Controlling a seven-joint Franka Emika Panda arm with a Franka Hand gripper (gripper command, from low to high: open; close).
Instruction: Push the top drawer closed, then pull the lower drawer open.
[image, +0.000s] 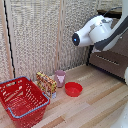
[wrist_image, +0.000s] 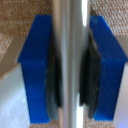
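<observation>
In the wrist view, a silver bar handle (wrist_image: 70, 30) runs between my two blue fingers (wrist_image: 35, 65), and the black pads press on it from both sides. My gripper (wrist_image: 70, 67) is shut on this handle. The exterior view shows the white arm (image: 95, 30) reaching to the dark brown cabinet (image: 116, 69) at that view's right. The arm hides the gripper itself there. Below the arm, the lower drawer (image: 109, 61) shows its thin handle. The top drawer sits mostly behind the arm. It is the top drawer's handle I hold.
A red basket (image: 22, 100) stands at the exterior view's lower left. Beside it are a patterned snack bag (image: 46, 83), a pink cup (image: 60, 77) and a red bowl (image: 73, 89) on the wooden surface. Woven screens (image: 35, 35) stand behind.
</observation>
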